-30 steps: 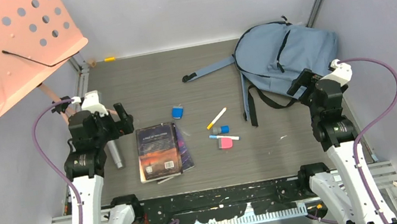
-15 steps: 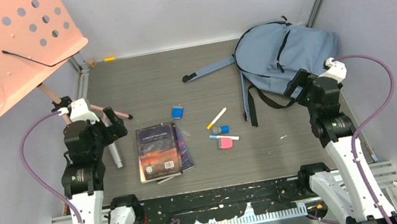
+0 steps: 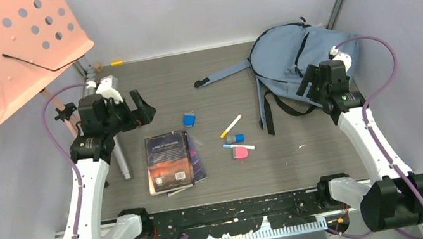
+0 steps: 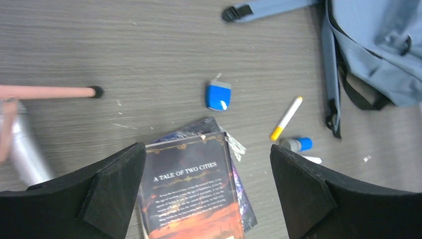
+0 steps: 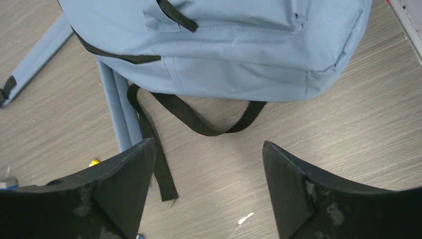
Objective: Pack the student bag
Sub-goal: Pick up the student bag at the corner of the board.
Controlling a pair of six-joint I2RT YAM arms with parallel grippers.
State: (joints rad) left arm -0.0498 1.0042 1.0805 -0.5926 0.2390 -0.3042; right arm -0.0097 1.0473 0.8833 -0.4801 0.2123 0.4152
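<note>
At the table's (image 3: 158,80) far right edge, student bag (image 3: 288,49)

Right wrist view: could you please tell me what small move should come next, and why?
Probably ease the right gripper forward toward the backpack's black strap: its jaws stand open and empty over the table, just short of it.

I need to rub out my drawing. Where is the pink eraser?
In the top view the pink eraser lies right of the books, just on the near side of the white pen.
</note>
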